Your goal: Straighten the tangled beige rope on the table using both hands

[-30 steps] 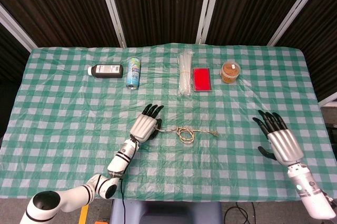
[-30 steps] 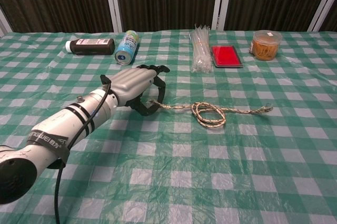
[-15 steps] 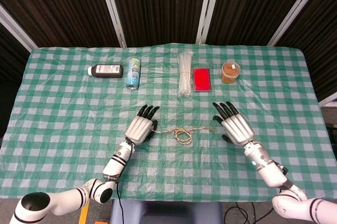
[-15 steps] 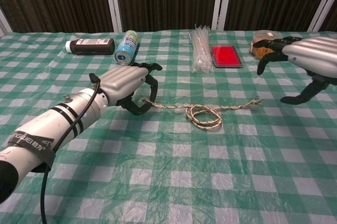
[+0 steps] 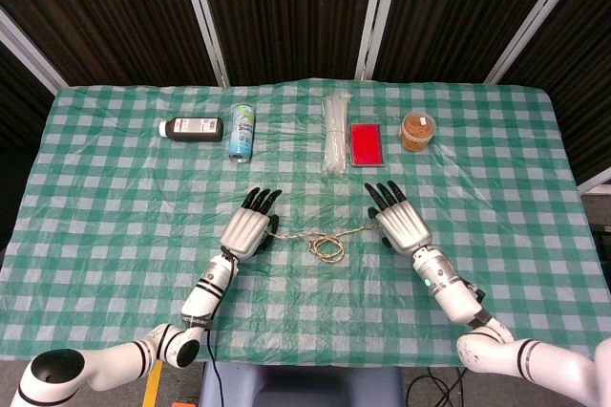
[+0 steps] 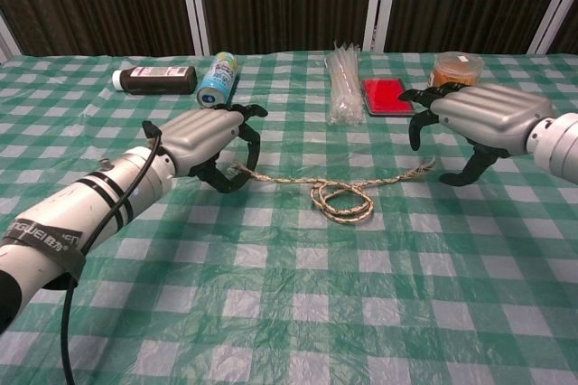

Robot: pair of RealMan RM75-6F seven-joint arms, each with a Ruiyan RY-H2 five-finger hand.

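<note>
Bright, even overhead light, soft shadows, sharp focus, dark backdrop behind.

Legible text is limited. A grey band around the left arm (image 6: 41, 242), at the lower left of the chest view, carries pale lettering, partly cut off and not readable with certainty. The labels on the dark bottle (image 6: 153, 79) and the blue can (image 6: 217, 81), near the table's far edge, are too small to read.

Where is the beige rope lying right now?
In the head view, the beige rope lies mid-table between the left hand and right hand, its loop in front of the red box.
</note>
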